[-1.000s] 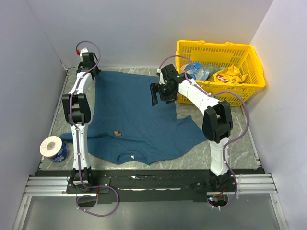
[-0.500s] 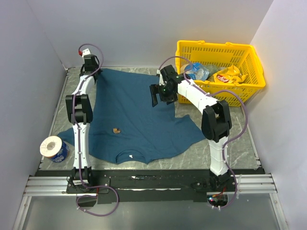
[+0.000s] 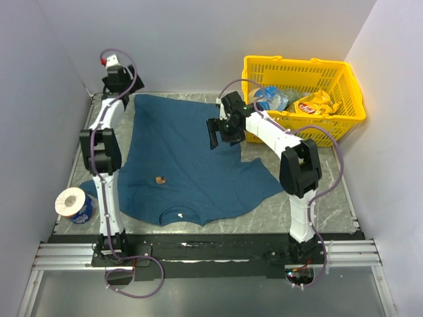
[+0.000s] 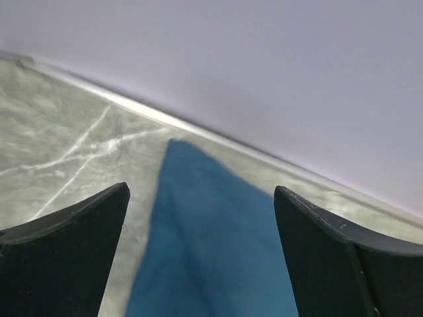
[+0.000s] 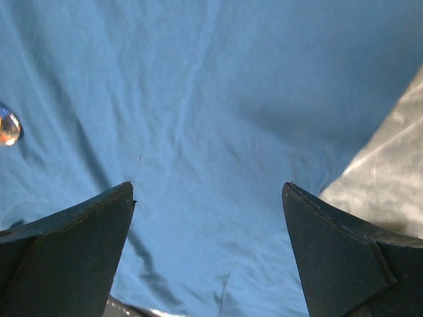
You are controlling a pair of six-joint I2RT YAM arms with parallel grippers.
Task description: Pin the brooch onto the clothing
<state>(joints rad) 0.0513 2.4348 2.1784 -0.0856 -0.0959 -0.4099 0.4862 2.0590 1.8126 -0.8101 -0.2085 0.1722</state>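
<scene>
On the blue T-shirt (image 3: 192,158) sits the small brooch (image 3: 160,179), near the collar. Both the left gripper (image 4: 201,264) and right gripper (image 5: 208,254) are spread wide, holding nothing. Whether its pin is through the cloth is too small to tell.

Top external view: fixed high behind the arm bases, facing down and forward over the whole bench (image 3: 330,205) to the rear wall. Left wrist view: set low and close at the far left corner, facing along the bench toward the wall, its tool (image 4: 198,264) fingers framing a corner of the blue shirt (image 4: 211,264). Right wrist view: close above the shirt (image 5: 218,132), facing down. All three views share the shirt (image 3: 192,158); top and right wrist views share the brooch (image 3: 160,179) (image 5: 8,127).
</scene>
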